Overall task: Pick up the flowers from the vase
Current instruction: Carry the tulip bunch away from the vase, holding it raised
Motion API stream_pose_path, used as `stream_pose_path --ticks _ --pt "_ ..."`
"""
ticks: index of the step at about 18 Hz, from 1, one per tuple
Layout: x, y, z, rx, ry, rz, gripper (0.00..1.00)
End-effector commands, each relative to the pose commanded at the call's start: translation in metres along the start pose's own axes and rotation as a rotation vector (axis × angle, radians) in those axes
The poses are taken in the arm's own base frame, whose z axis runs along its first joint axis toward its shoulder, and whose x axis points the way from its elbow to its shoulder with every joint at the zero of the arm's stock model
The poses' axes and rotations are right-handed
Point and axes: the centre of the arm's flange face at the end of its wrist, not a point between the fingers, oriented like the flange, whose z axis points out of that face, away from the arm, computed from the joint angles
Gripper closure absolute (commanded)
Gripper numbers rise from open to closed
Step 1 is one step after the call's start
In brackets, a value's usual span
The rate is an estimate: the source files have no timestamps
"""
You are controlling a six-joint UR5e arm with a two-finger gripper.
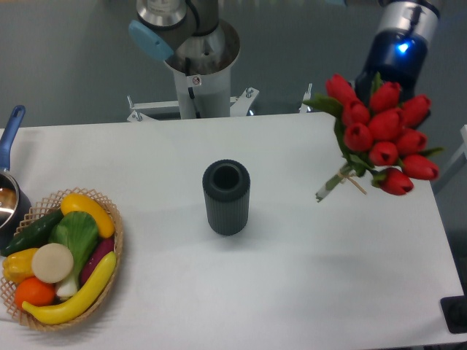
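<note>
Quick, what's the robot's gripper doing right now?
Gripper: hidden behind the flowers, so its jaws can't be seen; the bunch hangs in the air right of the vase, evidently held.

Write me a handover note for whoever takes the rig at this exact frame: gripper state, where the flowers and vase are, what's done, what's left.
Gripper: hidden behind the flowers; its fingers cannot be seen, but the bunch hangs in the air under the arm's wrist, so it is evidently carried.
Flowers: clear of the vase, tilted, stem ends pointing down-left, above the table's right side.
Vase: upright mid-table, mouth empty.
Wicker basket of produce sits at the left edge, untouched.
Done: flowers are out of the vase.
Left: nothing essential; hold steady or set the bunch down if wanted.
</note>
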Motion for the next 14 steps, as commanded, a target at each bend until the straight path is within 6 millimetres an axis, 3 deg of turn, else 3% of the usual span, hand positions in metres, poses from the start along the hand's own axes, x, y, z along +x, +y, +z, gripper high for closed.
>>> stream_pose_path --ticks 3,14 --pt "-0.011 -0.003 0.002 0.002 -0.002 -0.003 0.58" --pt "-0.016 0.0 -0.008 0.008 -0.018 -0.011 0.58"
